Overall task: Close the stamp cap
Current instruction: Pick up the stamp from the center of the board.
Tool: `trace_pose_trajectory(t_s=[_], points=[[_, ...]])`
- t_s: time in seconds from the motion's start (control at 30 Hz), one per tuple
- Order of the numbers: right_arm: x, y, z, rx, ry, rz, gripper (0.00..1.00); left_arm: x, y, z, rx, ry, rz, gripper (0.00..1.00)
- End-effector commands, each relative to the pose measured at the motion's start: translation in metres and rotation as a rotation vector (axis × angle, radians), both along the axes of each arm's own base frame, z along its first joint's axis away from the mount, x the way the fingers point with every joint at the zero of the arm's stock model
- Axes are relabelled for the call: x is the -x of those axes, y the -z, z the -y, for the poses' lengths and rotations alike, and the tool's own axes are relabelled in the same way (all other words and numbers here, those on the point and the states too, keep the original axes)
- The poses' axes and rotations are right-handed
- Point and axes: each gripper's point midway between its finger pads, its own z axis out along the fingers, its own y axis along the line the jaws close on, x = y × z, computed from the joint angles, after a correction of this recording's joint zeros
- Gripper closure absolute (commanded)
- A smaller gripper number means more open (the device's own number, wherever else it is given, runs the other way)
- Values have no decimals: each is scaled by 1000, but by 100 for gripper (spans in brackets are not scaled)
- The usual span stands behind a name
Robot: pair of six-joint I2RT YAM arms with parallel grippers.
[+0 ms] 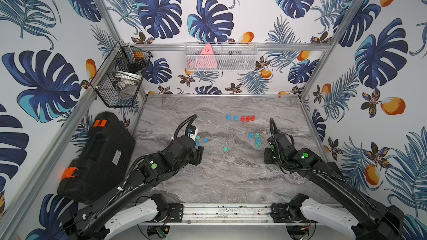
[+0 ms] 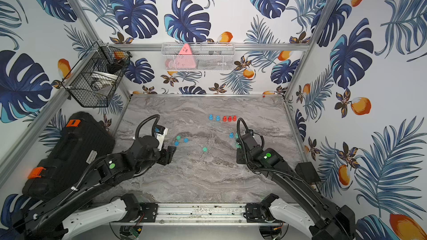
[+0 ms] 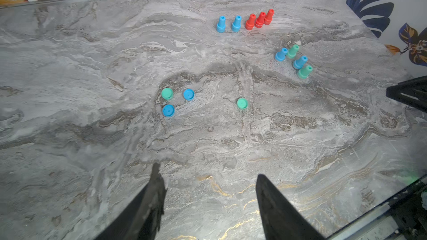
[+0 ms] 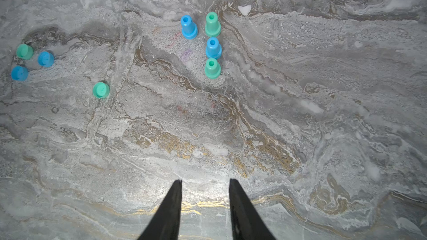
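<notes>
Over the marble table (image 1: 231, 181), at its 9 o'clock side, the left gripper (image 3: 209, 172) stands wide, with only bare stone between its fingers. At 3 o'clock the right gripper (image 4: 205, 181) shows a narrower gap, also empty and touching nothing.

A green cap (image 3: 167, 93), a blue cap (image 3: 188, 94) and another blue cap (image 3: 168, 110) lie bunched at 10 o'clock from the table's centre. A lone green cap (image 3: 242, 103) sits near the centre. Four upright stamps (image 4: 213, 48), two blue and two green, cluster at 2 o'clock.

The left wrist view and both top views also show a row of five stamps (image 3: 250, 22) at 12 o'clock, two blue and three red. Only the top views show the black case (image 1: 97, 155) beyond the 8 o'clock edge.
</notes>
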Motion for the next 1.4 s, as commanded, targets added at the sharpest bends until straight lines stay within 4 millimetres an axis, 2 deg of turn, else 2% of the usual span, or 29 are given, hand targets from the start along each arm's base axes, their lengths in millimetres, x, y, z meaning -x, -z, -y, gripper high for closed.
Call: trace_pose_trajectory(t_s=[0.0,0.13,0.23,0.33,0.47,0.57,0.6,0.9,1.03,1.1,1.37], points=[[-4,3,1,-5,26,-10,63,9,9,-26,-101,-25,10,32],[-10,20,0,-6,34,-55,63,19,26,-41,-111,-70,-17,36],[-16,28,2,11,44,-92,63,23,31,-33,-38,-42,-11,37],[-24,28,3,38,42,-110,63,21,26,-42,-51,-78,17,34],[-38,30,4,43,46,-119,63,18,27,-38,-54,-60,9,35],[-50,39,-1,13,47,-152,63,16,31,-36,-47,-50,-12,36],[-58,42,4,3,73,-165,64,16,31,-35,-43,-45,-15,36],[-102,67,2,23,86,-251,65,19,35,-28,-33,-7,-42,36],[-106,81,2,40,80,-292,65,19,35,-29,-31,-11,-38,36],[-117,77,-2,32,79,-273,65,20,34,-29,-29,-10,-36,36],[-126,92,-6,30,80,-302,66,19,36,-28,-34,-9,-43,36]])
